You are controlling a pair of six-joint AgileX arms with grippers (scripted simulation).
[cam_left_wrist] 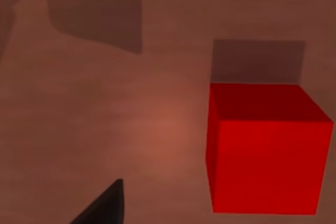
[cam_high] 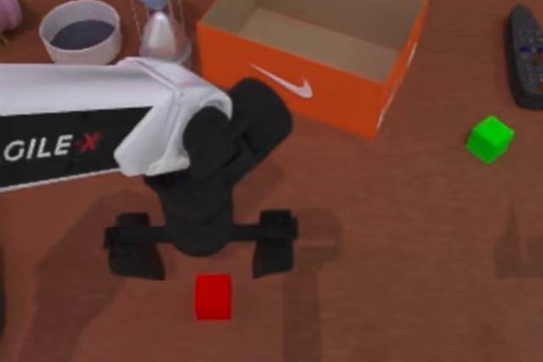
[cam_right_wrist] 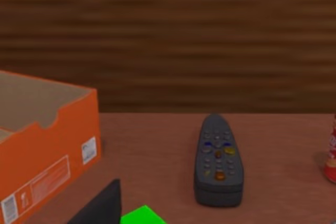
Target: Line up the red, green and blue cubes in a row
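red cube (cam_high: 212, 296) flat on table, just below open left gripper (cam_high: 204, 247), green cube (cam_high: 490, 138) slightly turned, far to its right

The blue cube shows in no view. In the top view, the remote control (cam_high: 526, 55) at about two o'clock is cut by the right edge, a pink thing (cam_high: 8, 4) at ten o'clock by the left edge, and the hourglass (cam_high: 158, 6) at eleven o'clock loses its top. The right wrist view shows only a corner of the green cube (cam_right_wrist: 143, 216) at its lower edge, a red can (cam_right_wrist: 331, 153) sliced by the right edge, and the orange shoebox (cam_right_wrist: 47, 156) partly out of frame.
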